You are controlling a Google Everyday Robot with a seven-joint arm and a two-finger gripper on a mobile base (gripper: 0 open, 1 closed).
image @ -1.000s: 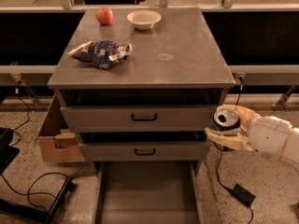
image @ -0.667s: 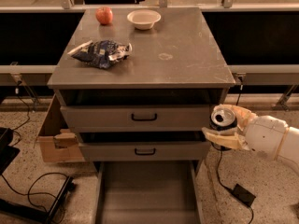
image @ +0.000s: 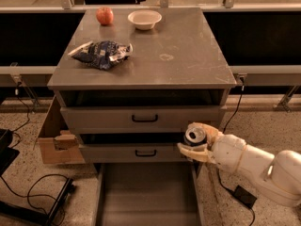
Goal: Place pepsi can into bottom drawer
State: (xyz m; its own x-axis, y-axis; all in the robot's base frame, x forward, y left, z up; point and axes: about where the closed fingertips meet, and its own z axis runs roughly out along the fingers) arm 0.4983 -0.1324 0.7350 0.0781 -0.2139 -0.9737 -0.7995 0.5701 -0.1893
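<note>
The light is dim and warm, yellow-brown all over. It falls from above onto the grey cabinet top (image: 188, 65), which shines softly. Dark shadows sit under that top and in the bottom drawer (image: 146, 197). The pale gripper (image: 187, 137), lower right, holding the pepsi can (image: 194, 135), looks brightest

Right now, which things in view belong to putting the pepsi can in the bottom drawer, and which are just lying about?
Part of the job:
pepsi can, held in the gripper by the cabinet's lower right front
bottom drawer, pulled open, nothing in it

Lying about:
apple, white bowl and blue chip bag on the cabinet top
cardboard box on the floor, left
</note>
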